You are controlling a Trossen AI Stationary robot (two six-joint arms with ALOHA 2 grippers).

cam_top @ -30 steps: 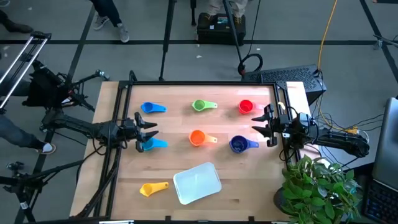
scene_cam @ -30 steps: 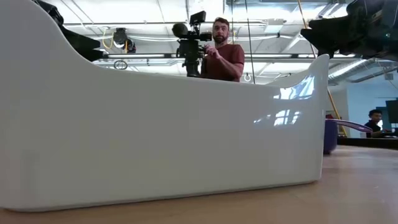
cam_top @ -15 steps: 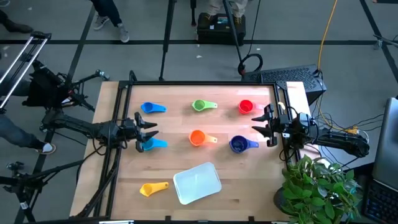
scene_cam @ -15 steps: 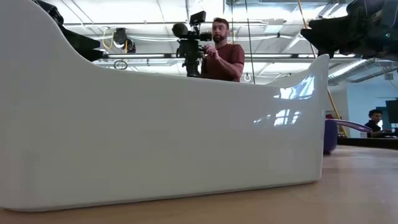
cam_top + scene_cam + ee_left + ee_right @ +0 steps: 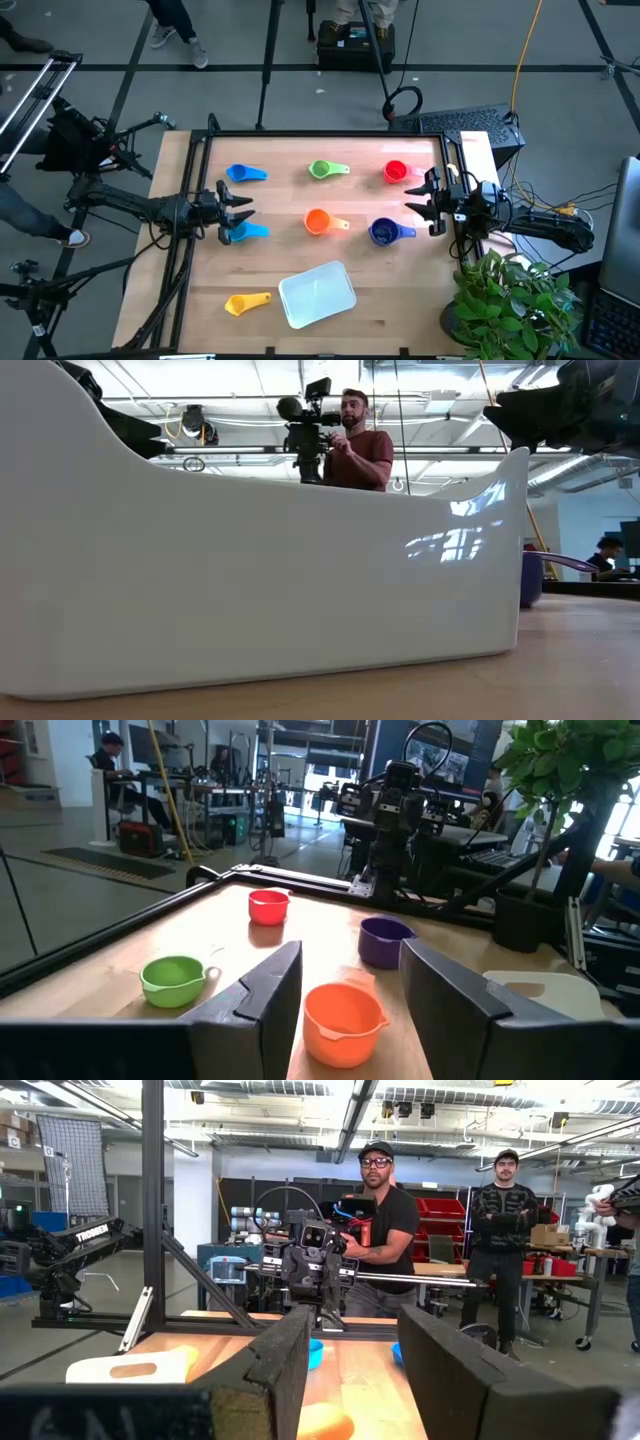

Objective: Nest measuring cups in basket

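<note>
Several measuring cups stand on the table in the high view: blue (image 5: 244,173), green (image 5: 322,169), red (image 5: 395,172), light blue (image 5: 247,231), orange (image 5: 318,221), dark blue (image 5: 383,232) and yellow (image 5: 243,303). The whitish basket (image 5: 317,294) sits on its base near the table's near edge, and its wall (image 5: 260,590) fills the low view. My left gripper (image 5: 243,203) hovers open at the left side, just far of the light blue cup. Its wrist view looks across at the orange cup (image 5: 343,1023). My right gripper (image 5: 412,198) hovers open at the right side, between the red and dark blue cups.
A black frame (image 5: 320,134) rims the table's far and side edges. A potted plant (image 5: 510,300) stands off the near right corner. People and a camera on a tripod (image 5: 330,1230) are beyond the table. Bare wood lies between the cups.
</note>
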